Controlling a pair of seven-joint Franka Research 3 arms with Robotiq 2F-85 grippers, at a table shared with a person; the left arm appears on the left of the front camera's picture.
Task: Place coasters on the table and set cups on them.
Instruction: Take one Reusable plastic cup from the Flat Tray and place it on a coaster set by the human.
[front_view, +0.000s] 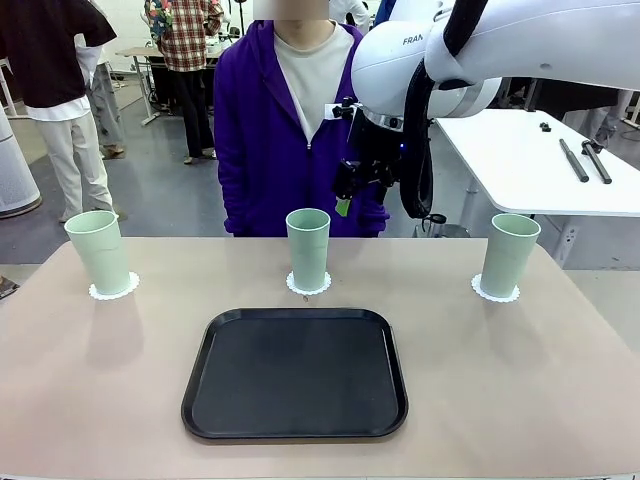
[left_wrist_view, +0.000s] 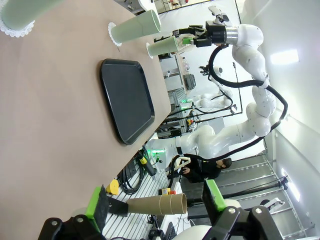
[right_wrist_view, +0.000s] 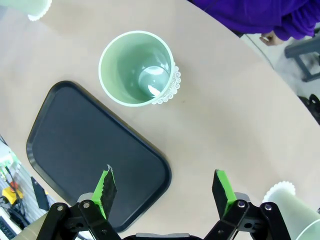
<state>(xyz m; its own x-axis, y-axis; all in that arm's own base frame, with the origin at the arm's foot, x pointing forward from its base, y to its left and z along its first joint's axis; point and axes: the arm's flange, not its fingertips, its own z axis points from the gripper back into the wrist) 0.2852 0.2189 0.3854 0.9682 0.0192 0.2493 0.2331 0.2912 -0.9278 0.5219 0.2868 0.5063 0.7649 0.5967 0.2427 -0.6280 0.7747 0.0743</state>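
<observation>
A: Nearest me?
B: Black rectangular plastic tray (front_view: 295, 372) on the tan table (front_view: 90, 400), bare.
A: Cups?
B: Three pale mint-green plastic tumblers (front_view: 308, 250), each upright on a white lacy paper doily (front_view: 308, 289): left, middle, right along the far side.
A: Pincers?
B: My right gripper (right_wrist_view: 165, 192) hangs above the table near the middle tumbler, jaws wide, holding nothing. My left gripper (left_wrist_view: 156, 205) is wide too, off the near edge.
A: Farthest?
B: People in the background, behind the person in a purple hoodie (front_view: 262, 130).

cups (front_view: 308, 248): smooth plastic | tray (front_view: 296, 372): matt black | coasters (front_view: 495, 292): lacy paper
</observation>
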